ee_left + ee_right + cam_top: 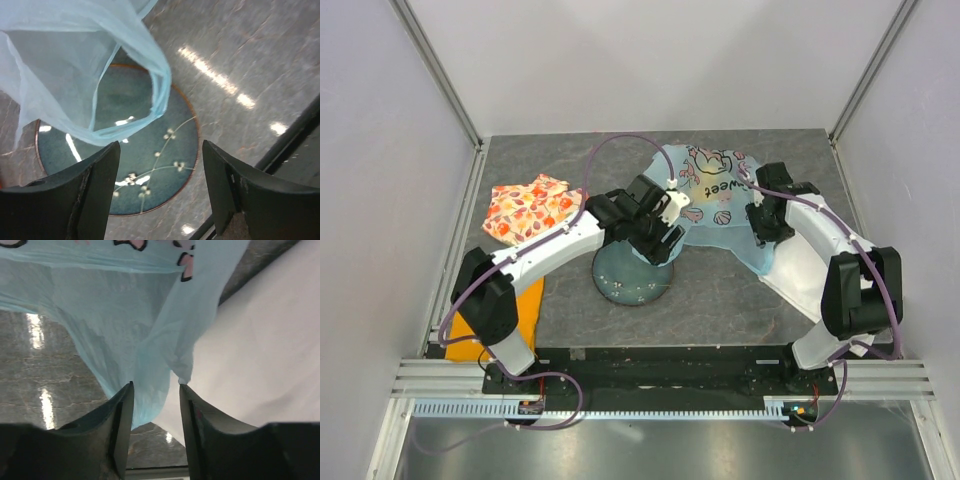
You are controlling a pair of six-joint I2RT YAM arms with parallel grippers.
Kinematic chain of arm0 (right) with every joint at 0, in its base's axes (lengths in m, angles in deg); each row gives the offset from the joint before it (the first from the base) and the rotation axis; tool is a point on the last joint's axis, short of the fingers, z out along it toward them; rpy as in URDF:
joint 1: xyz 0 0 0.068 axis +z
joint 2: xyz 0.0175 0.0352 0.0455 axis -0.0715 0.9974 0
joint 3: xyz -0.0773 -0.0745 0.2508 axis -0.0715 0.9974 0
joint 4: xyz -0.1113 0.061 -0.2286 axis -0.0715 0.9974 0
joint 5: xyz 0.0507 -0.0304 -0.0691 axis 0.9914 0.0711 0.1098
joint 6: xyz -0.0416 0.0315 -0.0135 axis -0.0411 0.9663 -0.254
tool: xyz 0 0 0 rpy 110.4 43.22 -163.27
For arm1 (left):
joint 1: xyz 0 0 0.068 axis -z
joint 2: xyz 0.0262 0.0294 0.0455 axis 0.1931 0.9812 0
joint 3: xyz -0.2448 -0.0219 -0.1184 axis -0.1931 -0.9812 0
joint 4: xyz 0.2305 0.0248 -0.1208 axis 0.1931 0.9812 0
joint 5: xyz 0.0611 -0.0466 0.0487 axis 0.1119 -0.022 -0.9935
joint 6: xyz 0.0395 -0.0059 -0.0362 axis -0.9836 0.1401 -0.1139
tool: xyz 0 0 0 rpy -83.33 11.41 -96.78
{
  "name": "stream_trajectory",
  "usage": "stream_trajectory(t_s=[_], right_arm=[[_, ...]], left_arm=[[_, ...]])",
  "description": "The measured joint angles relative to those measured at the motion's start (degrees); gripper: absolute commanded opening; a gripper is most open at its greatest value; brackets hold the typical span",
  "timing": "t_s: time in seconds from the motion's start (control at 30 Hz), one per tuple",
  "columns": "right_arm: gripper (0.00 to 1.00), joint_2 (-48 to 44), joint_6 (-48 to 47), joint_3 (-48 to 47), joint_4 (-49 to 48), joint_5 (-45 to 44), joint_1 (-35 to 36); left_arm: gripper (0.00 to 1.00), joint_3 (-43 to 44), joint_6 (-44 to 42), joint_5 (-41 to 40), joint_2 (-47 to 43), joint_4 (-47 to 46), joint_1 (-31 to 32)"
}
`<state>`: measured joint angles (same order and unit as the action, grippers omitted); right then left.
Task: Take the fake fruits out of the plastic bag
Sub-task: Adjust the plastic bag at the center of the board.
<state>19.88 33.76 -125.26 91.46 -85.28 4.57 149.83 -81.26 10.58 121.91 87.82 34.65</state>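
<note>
Bag (pixel 715 205): thin light-blue plastic, printed face up with cartoon figures, pink shells and dark lettering. It lies on the far half of the tabletop (pixel 720 300), from the middle of the far edge towards the right edge. Its long axis slants from far-centre to near-right, and the near-right corner tapers to a point on the white cloth (pixel 800 270). Contents cannot be made out. Left gripper (pixel 658 240): at the bag's near-left corner, above the far rim of the plate (pixel 620 285). In the left wrist view its fingers (pixel 100 190) are spread wide around the gripper centre (pixel 161 150). A looped edge of the bag (pixel 75 75) hangs just ahead of them, over the dark green plate (pixel 175 130), and is not pinched. Right gripper (pixel 758 232): at the bag's right side. In the right wrist view its fingers (pixel 120 430) are part-way closed at the gripper centre (pixel 156 387). A fold of the bag (pixel 125 315) sits between the tips, and a gap still shows below the fold. The white cloth (pixel 260 350) lies just beside it, on the grey tabletop (pixel 50 375). Floral cloth (pixel 525 210): orange pattern, bunched, near the left edge and well apart from the bag. Orange sheet (pixel 528 312): at the near-left corner, partly under the left arm.
</note>
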Motion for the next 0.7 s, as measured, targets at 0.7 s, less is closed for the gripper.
stream_trajectory(t_s=[0.7], right_arm=[[0.45,-0.17,2.80,-4.26,2.78,12.90,-0.07]], left_arm=[[0.59,2.21,-8.17,-4.76,10.82,1.75,4.94]])
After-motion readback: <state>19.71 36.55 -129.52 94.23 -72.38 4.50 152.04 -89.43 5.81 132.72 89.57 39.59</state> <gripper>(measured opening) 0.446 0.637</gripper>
